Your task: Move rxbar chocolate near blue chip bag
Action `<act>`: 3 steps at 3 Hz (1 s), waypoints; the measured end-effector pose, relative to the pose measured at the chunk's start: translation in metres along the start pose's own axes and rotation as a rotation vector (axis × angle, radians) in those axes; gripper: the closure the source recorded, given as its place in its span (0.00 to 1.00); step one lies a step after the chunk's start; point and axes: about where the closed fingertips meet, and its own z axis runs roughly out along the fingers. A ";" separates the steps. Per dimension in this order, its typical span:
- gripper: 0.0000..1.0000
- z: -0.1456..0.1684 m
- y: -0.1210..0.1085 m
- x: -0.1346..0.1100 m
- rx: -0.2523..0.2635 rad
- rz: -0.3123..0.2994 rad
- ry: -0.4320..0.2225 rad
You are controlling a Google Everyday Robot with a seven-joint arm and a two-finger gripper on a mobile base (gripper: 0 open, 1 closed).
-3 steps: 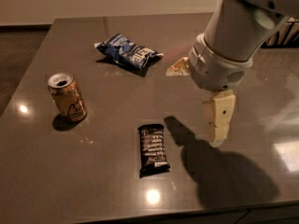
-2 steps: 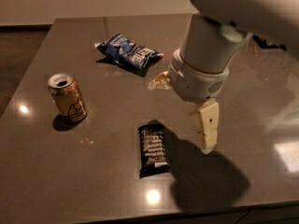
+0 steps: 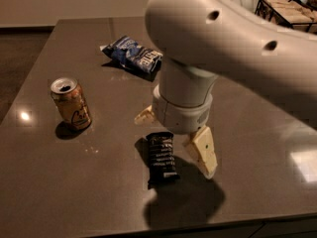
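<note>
The rxbar chocolate (image 3: 162, 159), a flat black bar with white lettering, lies on the dark table (image 3: 74, 192) near its front middle. The blue chip bag (image 3: 133, 54), crumpled blue and white, lies at the back middle of the table. My gripper (image 3: 174, 140) hangs open just above the bar's upper end. One cream finger (image 3: 202, 150) shows at the bar's right side and the other finger (image 3: 146, 116) at its upper left. The big white arm (image 3: 223, 38) comes in from the upper right and hides the table behind it.
A gold drink can (image 3: 71, 103) stands open-topped at the left of the table. A dark wire basket (image 3: 287, 9) sits at the back right. The table's front edge runs close below the bar.
The gripper has moved left and down toward the bar, from the bar's right side to over its upper end. The bar, bag and can have not moved.
</note>
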 end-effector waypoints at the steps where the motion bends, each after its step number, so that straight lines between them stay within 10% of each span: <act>1: 0.00 0.013 -0.004 -0.018 -0.032 -0.109 0.018; 3: 0.17 0.028 -0.014 -0.031 -0.084 -0.194 0.038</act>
